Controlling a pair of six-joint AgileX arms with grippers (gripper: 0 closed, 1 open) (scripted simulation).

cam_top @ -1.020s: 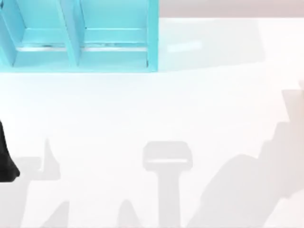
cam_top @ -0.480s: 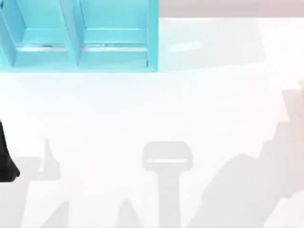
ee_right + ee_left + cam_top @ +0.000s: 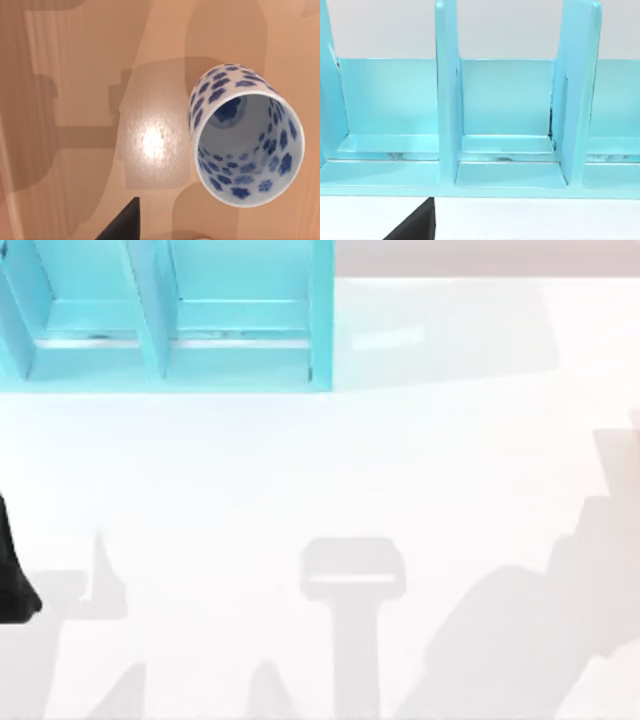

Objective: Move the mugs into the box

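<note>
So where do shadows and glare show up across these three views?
Top view: pale grey arm-shaped shadows lie across the white table, which looks washed out. Right wrist view: a bright glare spot sits on the tan surface beside the mug, with broad soft shadows around. Left wrist view: the turquoise box is evenly lit.

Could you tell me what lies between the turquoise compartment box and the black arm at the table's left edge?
Only bare white tabletop separates the turquoise box from the black arm, per the top view.

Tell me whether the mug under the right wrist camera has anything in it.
Empty. The mug shows its open mouth, and its floral-patterned inner wall and bottom are bare.
</note>
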